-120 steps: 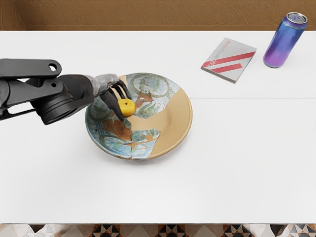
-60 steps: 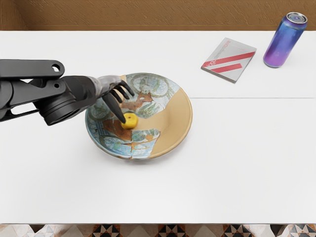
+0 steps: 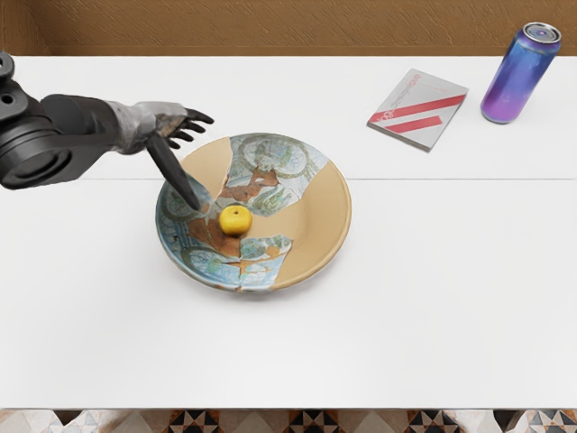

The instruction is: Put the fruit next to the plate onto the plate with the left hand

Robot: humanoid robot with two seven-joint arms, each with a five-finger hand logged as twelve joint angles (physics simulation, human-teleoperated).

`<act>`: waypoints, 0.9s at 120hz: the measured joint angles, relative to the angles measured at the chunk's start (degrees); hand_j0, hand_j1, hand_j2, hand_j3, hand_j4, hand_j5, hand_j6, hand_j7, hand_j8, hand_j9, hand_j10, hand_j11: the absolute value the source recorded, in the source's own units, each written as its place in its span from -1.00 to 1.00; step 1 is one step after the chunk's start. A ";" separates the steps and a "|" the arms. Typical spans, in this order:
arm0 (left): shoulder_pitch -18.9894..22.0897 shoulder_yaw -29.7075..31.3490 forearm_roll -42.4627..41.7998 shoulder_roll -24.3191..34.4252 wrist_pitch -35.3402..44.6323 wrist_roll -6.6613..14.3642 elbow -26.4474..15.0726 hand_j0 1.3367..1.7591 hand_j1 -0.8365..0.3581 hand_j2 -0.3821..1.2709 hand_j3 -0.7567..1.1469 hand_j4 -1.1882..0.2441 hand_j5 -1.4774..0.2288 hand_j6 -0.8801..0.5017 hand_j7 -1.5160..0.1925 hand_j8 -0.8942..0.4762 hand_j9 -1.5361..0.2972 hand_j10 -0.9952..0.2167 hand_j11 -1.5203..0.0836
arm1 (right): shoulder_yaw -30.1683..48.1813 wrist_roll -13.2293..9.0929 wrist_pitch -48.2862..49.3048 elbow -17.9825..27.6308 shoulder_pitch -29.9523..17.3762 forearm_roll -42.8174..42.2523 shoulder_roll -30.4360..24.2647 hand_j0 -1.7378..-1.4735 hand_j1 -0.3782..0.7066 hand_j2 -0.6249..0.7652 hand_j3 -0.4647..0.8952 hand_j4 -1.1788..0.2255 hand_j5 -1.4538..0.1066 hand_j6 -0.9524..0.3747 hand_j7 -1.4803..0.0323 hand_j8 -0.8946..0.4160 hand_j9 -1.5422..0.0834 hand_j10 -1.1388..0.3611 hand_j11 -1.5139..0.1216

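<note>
Now on the plate (image 3: 329,212), a little left of its middle: small yellow fruit (image 3: 235,219), round, with a small dark mark on top, lying free on the painted blue-green and brown pattern. Touched by nothing but the dish.

Just beyond the plate's far-left rim, held above the white table (image 3: 433,298): left hand (image 3: 167,126), coming in on a thick dark arm (image 3: 54,140) from the left edge. Fingers (image 3: 194,117) apart and loosely stretched toward the right, gripping nothing. One long dark digit angled down and nearward, tip over the plate's left inner wall, clearly apart from the fruit. Whether that tip touches the dish: impossible to tell.

Plate wide and shallow, plain tan along the right side, patterned across the left and centre, flat on the table near the middle of the scene.

Far and to the right, well apart from the plate: grey booklet (image 3: 417,109) with red diagonal stripes, lying flat. Further right still, at the table's far right corner: purple-blue drinks can (image 3: 521,73), standing on its base, silver top showing.
</note>
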 joint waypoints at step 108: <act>2.82 -5.04 -17.07 16.30 -41.14 -12.05 2.39 0.52 0.94 -0.53 -0.20 0.63 0.70 0.24 0.74 0.27 0.64 0.60 0.86 | 0.02 0.00 0.00 0.00 0.00 0.02 0.00 -0.40 -0.95 -0.10 -0.32 0.68 0.86 0.43 0.96 0.36 0.90 0.52 0.85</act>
